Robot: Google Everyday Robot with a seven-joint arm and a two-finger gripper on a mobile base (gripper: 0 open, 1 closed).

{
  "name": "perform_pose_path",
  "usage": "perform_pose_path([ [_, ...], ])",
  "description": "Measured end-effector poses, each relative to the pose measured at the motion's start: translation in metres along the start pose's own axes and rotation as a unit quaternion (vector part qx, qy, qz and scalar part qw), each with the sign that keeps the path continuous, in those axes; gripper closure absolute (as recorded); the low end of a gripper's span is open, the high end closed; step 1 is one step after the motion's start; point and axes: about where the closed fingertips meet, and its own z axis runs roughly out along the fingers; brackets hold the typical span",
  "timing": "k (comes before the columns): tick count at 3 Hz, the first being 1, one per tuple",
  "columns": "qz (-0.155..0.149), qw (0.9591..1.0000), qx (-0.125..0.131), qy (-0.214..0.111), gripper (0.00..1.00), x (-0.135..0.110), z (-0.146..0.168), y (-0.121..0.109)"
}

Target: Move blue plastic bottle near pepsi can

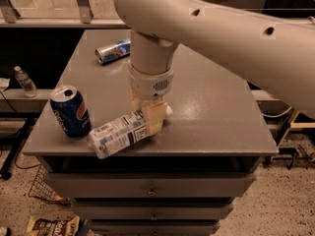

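The blue plastic bottle (118,133) lies on its side near the table's front edge, its base end pointing left and almost touching the pepsi can (70,111). Its white cap end pokes out at the right of the fingers. The pepsi can stands upright at the front left corner of the grey table (211,107). My gripper (150,116) comes down from above and is shut on the bottle's cap end, with the cream fingers (155,117) around it. The large white arm covers the table's middle and back right.
A slimmer silver-and-blue can (113,51) lies on its side at the back left of the table. A tiny water bottle (24,81) stands on a ledge to the left, off the table. Drawers sit below the tabletop. A snack bag (51,226) lies on the floor.
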Motion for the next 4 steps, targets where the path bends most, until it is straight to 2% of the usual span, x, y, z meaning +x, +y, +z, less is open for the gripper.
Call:
perform_pose_path([
  [1, 0.000, 0.9998, 0.010, -0.020, 1.00, -0.0050, -0.0014, -0.0110],
  [2, -0.001, 0.9998, 0.012, -0.019, 0.82, -0.0055, -0.0012, -0.0112],
  [4, -0.002, 0.9997, 0.015, -0.019, 0.34, -0.0071, -0.0009, -0.0125],
])
